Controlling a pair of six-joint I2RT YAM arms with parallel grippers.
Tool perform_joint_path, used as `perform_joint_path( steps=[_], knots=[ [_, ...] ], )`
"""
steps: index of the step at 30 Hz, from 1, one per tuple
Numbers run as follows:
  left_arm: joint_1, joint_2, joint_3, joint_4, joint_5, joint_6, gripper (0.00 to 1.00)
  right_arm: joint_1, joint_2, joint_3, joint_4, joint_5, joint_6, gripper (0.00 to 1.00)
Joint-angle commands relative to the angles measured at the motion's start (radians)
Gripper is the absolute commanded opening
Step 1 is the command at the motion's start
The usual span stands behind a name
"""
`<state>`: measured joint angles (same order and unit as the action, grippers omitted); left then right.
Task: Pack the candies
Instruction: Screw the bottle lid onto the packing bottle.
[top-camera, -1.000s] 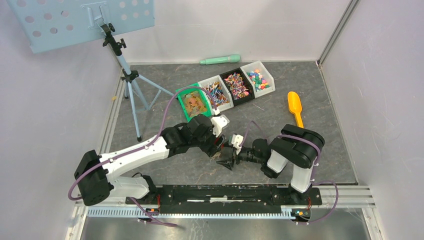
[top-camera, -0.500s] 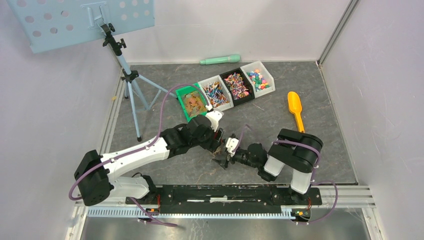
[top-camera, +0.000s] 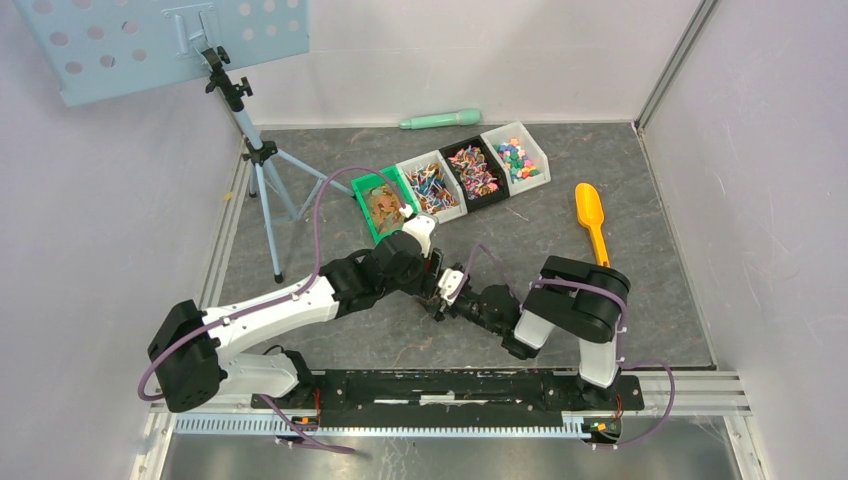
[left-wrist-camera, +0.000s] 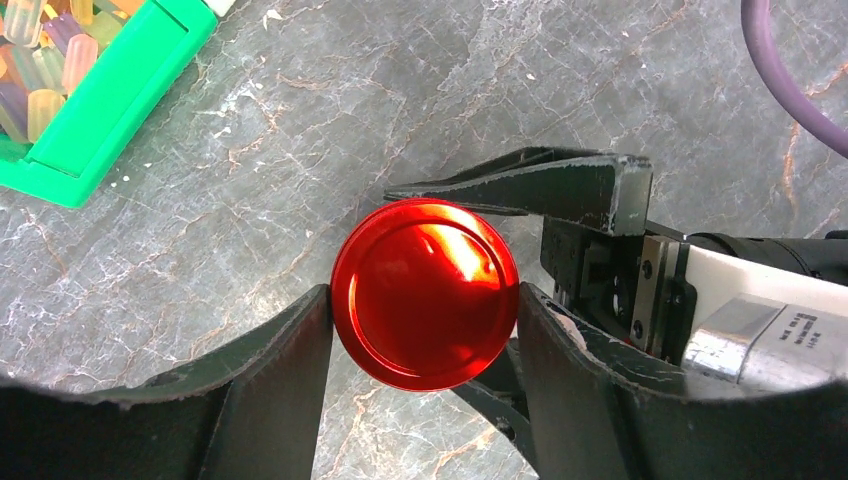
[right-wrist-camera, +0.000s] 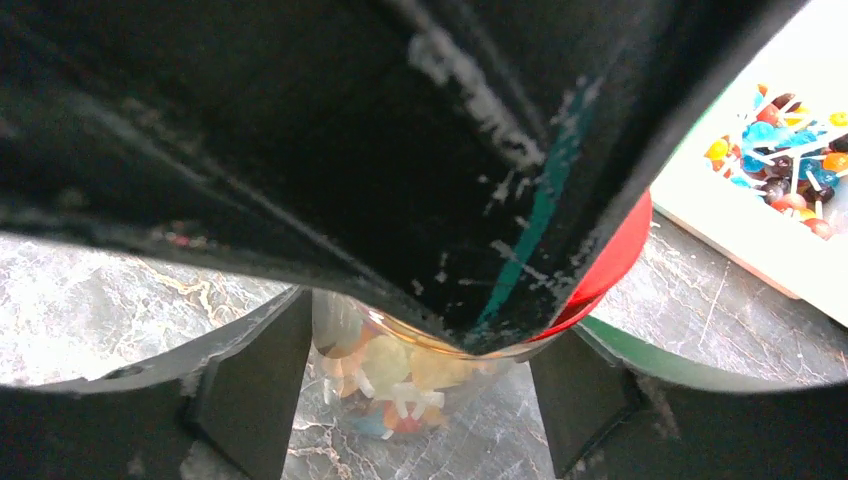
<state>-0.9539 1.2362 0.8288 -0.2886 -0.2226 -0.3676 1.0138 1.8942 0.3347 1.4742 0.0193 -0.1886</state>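
- The left gripper (left-wrist-camera: 423, 300) points down over the middle of the table (top-camera: 560, 290). Its jaws are closed on the red lid (left-wrist-camera: 425, 292), with one finger touching each side of the rim.
- The lid lies flat on top of a clear jar (right-wrist-camera: 400, 375).
- The jar stands upright on the table, on the near side of the green bin (top-camera: 383, 207). In the top view it is hidden under the two grippers.
- The candies (right-wrist-camera: 385, 365) of mixed colours fill the part of the jar that shows below the lid.
- The right gripper (right-wrist-camera: 420, 360) comes in low from the right, side-on. Its jaws stand wide, with one finger on each side of the jar. I cannot tell whether they press on the glass or only stand beside it.
- In the left wrist view one right finger (left-wrist-camera: 540, 185) lies just beyond the lid's far rim.
- More candies lie in four bins set edge to edge in a slanting row near the far edge. From left to right these are the green bin, a white bin (top-camera: 432, 186), a black bin (top-camera: 473, 170) and a second white bin (top-camera: 516, 155).
- A yellow scoop (top-camera: 590, 215) lies towards the right edge, well apart from the jar.
- A pale green stick (top-camera: 440, 120) lies along the far edge.
- A tripod (top-camera: 262, 160) stands at the far left corner and carries a perforated plate (top-camera: 165, 45).
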Motion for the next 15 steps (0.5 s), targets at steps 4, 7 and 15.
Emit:
perform_joint_path(
  steps=[4,7,15],
  knots=[
    [0.006,-0.001,-0.041,-0.022,0.033,-0.007,0.52,-0.042,0.019,0.030,0.484,-0.123,0.015,0.64],
    [0.006,-0.018,-0.054,-0.035,0.075,0.083,0.52,-0.083,0.009,0.024,0.484,-0.238,0.032,0.52],
    [0.016,-0.046,-0.039,-0.119,0.230,0.412,0.49,-0.163,0.006,0.023,0.484,-0.452,0.093,0.45]
  ],
)
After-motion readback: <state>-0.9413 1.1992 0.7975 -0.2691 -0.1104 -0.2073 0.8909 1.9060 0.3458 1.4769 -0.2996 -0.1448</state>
